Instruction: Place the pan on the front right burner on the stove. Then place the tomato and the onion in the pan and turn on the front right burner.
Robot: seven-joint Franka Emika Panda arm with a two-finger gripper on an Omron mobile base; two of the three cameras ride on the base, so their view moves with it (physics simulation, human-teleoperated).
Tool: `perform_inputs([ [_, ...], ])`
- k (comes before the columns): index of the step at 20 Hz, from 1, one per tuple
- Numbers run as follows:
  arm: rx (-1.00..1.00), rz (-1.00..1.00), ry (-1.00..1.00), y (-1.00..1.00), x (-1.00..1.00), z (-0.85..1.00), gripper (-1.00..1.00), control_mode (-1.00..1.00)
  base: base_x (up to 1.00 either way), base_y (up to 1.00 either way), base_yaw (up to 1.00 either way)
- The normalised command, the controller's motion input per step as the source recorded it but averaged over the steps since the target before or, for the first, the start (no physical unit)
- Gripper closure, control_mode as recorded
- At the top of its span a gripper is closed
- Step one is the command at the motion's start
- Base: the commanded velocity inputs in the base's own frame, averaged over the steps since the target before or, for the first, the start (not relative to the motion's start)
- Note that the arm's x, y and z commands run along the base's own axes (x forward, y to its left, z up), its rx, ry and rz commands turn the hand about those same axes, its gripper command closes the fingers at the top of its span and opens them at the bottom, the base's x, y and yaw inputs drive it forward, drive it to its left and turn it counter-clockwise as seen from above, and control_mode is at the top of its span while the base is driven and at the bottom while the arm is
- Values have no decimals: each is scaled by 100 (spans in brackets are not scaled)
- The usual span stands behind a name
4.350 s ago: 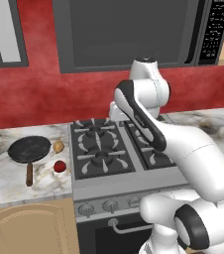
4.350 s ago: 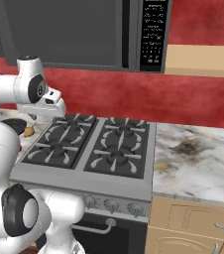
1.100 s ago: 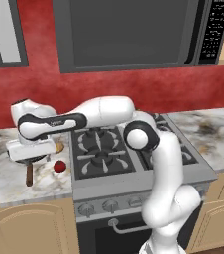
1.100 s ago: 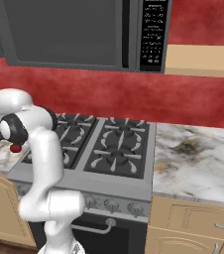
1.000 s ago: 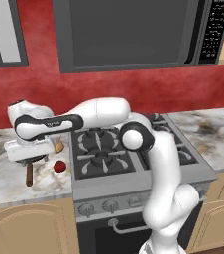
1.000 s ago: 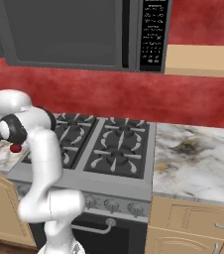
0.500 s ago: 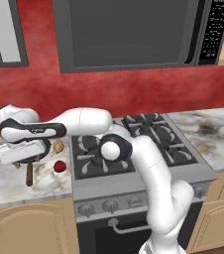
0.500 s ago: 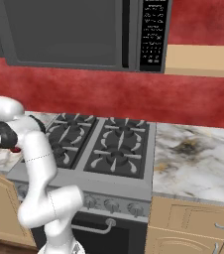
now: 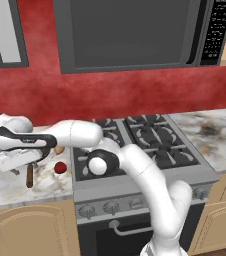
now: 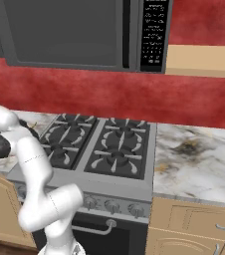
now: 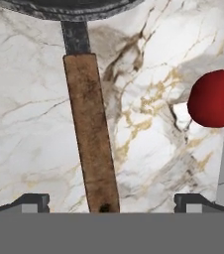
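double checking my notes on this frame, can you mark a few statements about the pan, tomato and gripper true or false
1. The round black frying pan with the brown wooden handle lies on the marble counter. True.
2. The small glossy red tomato sits in the pan. False: it rests on the counter beside the handle.
3. The gripper is open, a fingertip on either side of the handle. True.
4. A pot stands on the grey steel stove. False: its four burners are bare.

The arm (image 9: 135, 165) is presenting smooth, glossy white rounded shells throughout, with dark grey bands showing at the joints. A round white cap is sitting within a black ring at one joint. The hand (image 9: 15, 161) is showing a pale boxy housing.
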Motion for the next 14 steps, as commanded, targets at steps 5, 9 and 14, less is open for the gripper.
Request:
perform_inputs([
  [5, 0, -5, 0, 0, 13, -30, -100, -100, 0, 0, 0],
  [9, 0, -2, 0, 0, 16, -22, -100, -100, 0, 0, 0],
  [14, 0, -1, 0, -1, 2, -19, -100, -100, 0, 0, 0],
])
